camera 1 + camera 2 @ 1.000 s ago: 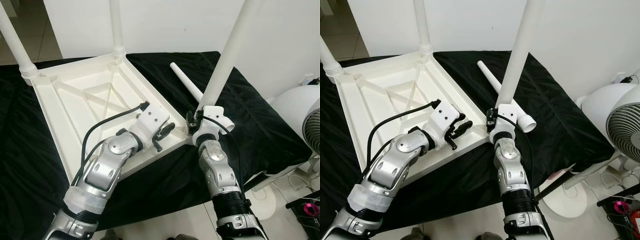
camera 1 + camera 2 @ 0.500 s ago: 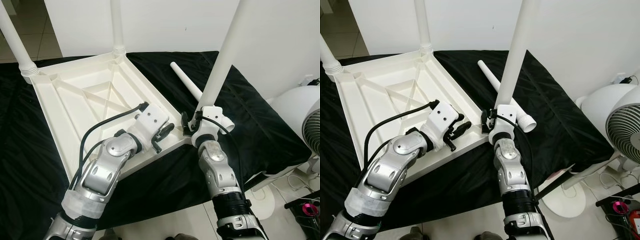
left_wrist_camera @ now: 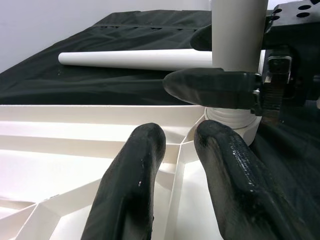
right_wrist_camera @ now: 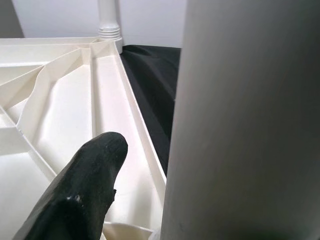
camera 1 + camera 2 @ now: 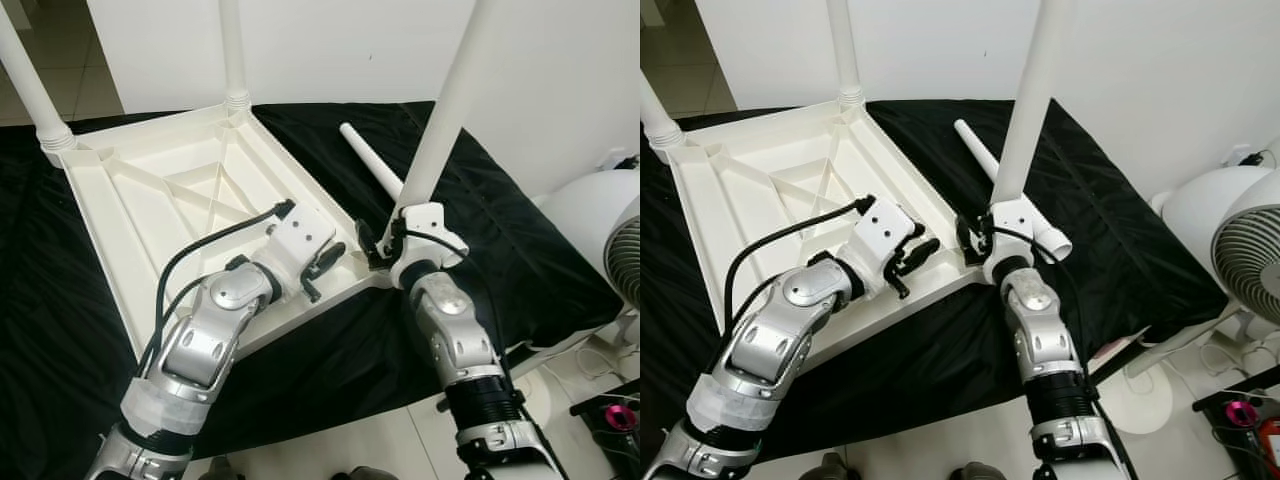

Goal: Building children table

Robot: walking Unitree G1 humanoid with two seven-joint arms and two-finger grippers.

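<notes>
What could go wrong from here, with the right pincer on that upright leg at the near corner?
The right pincer is open around the tall leg low down, just above its corner socket, so the long free end could lean and bind. The left pincer hovers over the upturned tabletop near that corner; a twist might shift the top on the black cloth. The loose leg lying beside could get knocked.

Upturned white tabletop (image 5: pixel 150 190), 3 legs upright, 1 loose leg (image 5: pixel 372 167)
</notes>
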